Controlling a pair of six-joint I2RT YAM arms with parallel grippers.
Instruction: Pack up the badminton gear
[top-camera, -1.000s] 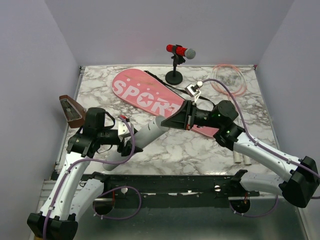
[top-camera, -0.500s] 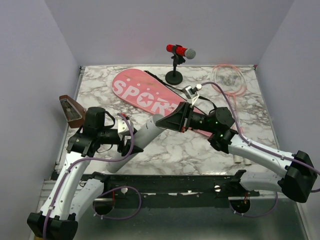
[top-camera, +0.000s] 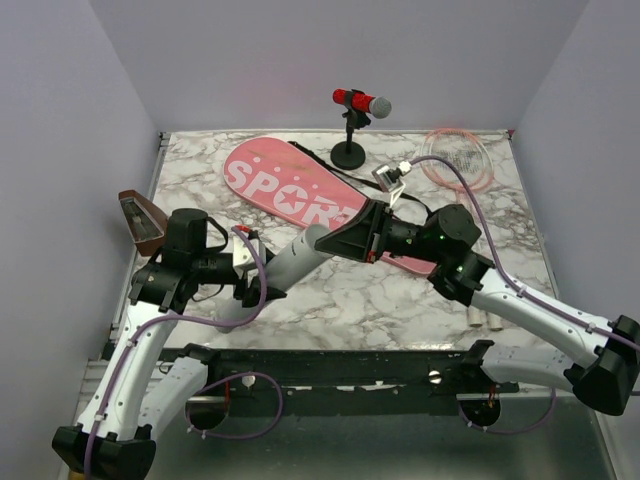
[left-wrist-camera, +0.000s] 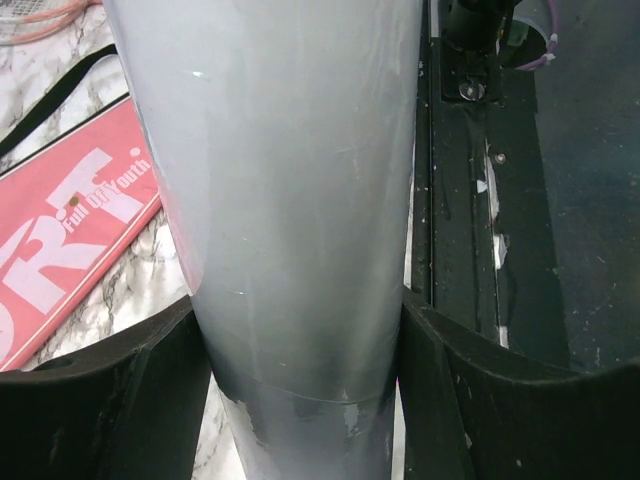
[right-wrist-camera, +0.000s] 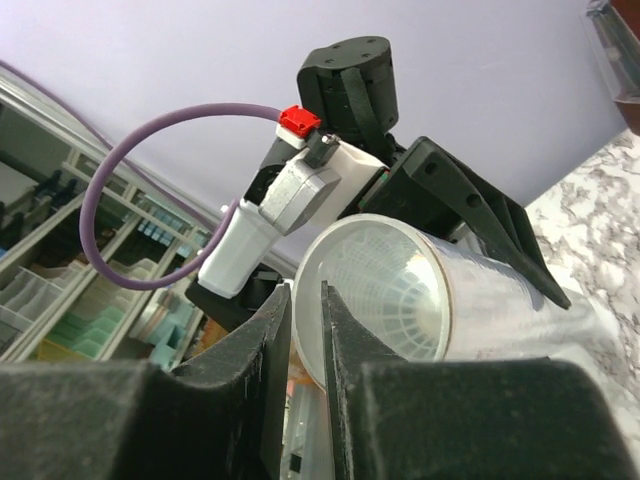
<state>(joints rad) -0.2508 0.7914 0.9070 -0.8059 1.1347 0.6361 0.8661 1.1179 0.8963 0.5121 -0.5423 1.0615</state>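
The long white tube (top-camera: 285, 265) is lifted off the table and slants up to the right. My left gripper (top-camera: 252, 288) is shut on its lower part; both black fingers press its sides (left-wrist-camera: 300, 305). My right gripper (top-camera: 338, 240) is at the tube's open end. Its fingers (right-wrist-camera: 308, 300) stand narrowly apart astride the rim, and a white mesh shows inside the tube (right-wrist-camera: 400, 295). The pink "SPORT" bag (top-camera: 280, 185) lies flat behind, partly under the right arm. A pink racket head (top-camera: 458, 160) lies at the far right; two white handles (top-camera: 482, 318) show near the front edge.
A red microphone on a black stand (top-camera: 358, 103) is behind the bag. A brown wedge-shaped box (top-camera: 140, 222) sits at the table's left edge. The bag's black strap (top-camera: 312, 156) trails towards the stand. Walls close in the left, back and right sides.
My right gripper pushed left against the tube's end, then drew back right a little, its jaws narrowing and widening again. The tube's upper end shifted with it. The left grip is unchanged.
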